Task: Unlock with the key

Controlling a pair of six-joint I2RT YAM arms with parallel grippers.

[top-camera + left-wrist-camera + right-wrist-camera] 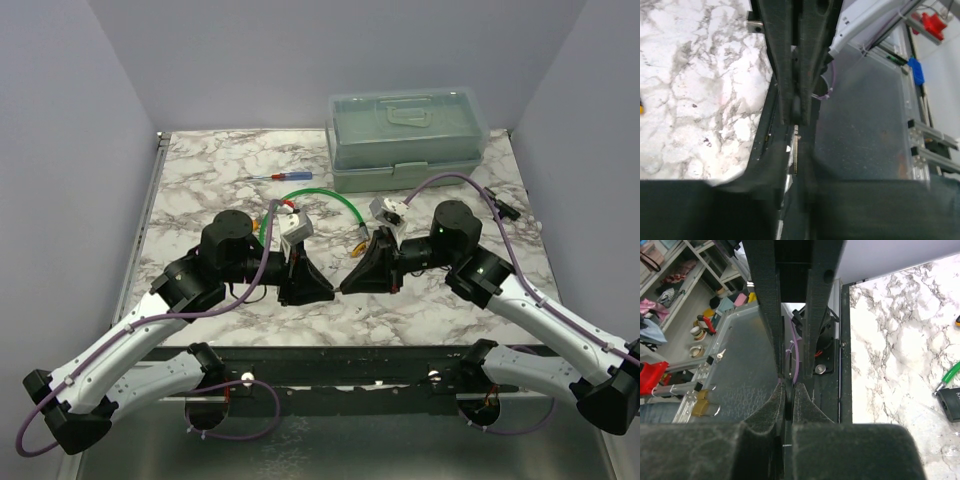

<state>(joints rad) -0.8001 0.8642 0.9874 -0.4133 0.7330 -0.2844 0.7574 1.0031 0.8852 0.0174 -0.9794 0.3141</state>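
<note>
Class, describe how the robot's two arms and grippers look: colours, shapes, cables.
The left arm and right arm have white links and black joints; a purple cable runs along each. The left gripper and right gripper are black wedges with textured fingers.

Top view: a box (408, 140) sits at the upper right of the table (200, 190). A screwdriver (272, 177) lies just left of the box. A cable loop (330, 195) lies below both, at centre. The pliers (358, 240) lie under its right end, partly hidden behind my right arm. My left gripper (332, 291) and right gripper (346, 289) meet tip to tip at lower centre, with the key (796, 150) in line between them.
</note>
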